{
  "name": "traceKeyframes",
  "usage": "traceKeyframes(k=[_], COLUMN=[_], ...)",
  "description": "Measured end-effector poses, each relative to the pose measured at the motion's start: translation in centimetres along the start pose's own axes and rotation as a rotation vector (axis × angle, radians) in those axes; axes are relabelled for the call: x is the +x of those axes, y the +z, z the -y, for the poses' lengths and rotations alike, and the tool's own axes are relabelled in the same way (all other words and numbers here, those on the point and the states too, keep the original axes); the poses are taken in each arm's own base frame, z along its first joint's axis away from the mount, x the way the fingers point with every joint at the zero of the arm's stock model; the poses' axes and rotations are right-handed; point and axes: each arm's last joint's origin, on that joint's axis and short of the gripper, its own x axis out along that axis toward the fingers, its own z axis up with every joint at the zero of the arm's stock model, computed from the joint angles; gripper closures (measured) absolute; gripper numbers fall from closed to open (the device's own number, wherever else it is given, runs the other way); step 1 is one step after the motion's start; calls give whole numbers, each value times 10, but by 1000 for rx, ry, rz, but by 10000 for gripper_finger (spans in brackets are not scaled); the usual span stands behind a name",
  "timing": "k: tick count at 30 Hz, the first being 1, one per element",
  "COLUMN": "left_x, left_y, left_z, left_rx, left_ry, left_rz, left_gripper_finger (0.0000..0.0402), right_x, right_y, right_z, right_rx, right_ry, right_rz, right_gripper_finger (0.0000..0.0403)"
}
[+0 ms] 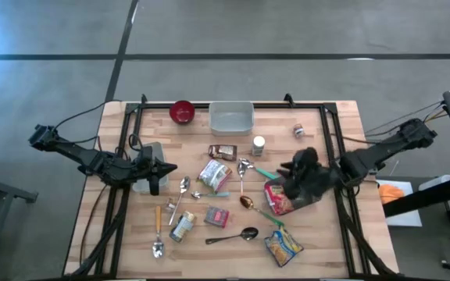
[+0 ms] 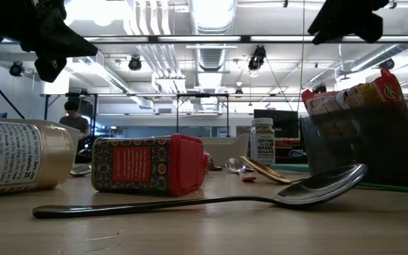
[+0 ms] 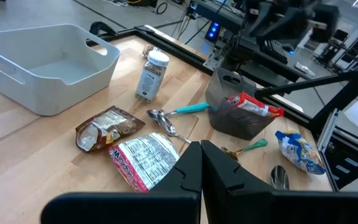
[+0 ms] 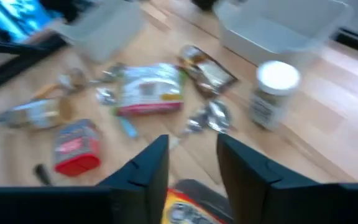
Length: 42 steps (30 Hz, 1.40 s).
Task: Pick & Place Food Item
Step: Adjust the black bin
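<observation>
Lying scattered on the wooden tabletop (image 1: pixel 342 125): several spoons (image 1: pixel 243 234). Sitting along the far edge: red bowl (image 1: pixel 182 112) beside white bin (image 1: pixel 231 117).

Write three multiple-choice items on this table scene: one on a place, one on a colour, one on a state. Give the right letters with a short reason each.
1. Where does the red bowl stand?
A. at the table's far edge, beside the white bin
B. inside the white bin
C. under the left gripper

2. What colour is the handle of the spoon lying next to the dark container?
A. yellow
B. teal
C. red

3. How do the right gripper jaws stand?
A. shut tight on a spoon
B. apart, with nothing between them
C. clamped on the white-capped jar

Answers:
1 A: the high view shows the bowl just left of the bin, not in it.
2 B: the left wrist view shows a teal handle.
3 B: the right wrist view shows a gap between the jaws, above a red packet.
</observation>
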Motion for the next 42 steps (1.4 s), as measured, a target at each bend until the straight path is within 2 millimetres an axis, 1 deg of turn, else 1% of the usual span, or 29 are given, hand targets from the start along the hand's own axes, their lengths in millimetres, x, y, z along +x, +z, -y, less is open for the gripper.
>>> traceKeyframes(k=[5, 7, 12, 15, 24, 30, 35, 38, 42], left_x=[0, 0, 0, 0, 0, 0, 0, 0, 0], left_y=[0, 0, 0, 0, 0, 0, 0, 0, 0], left_z=[0, 0, 0, 0, 0, 0, 0, 0, 0], left_rx=[0, 0, 0, 0, -2, -3, -2, -2, -1], left_ry=[1, 0, 0, 0, 0, 1, 1, 1, 1], left_rz=[0, 0, 0, 0, 0, 0, -1, 0, -1], left_gripper_finger=[401, 401, 401, 401, 401, 401, 401, 401, 401], right_x=[14, 23, 48, 62, 102, 129, 150, 159, 162], right_y=[22, 27, 33, 37, 43, 36, 28, 23, 21], right_z=[2, 3, 6, 3, -8, -18, -21, -23, -23], right_rx=[35, 55, 94, 108, 53, 1, -31, -54, -79], right_ry=[-5, -3, -34, -54, -241, -241, -253, -265, -289], right_rz=[-99, -145, -256, -303, -475, -599, -695, -744, -799], right_gripper_finger=[368, 387, 390, 391, 391, 391, 391, 391, 391])
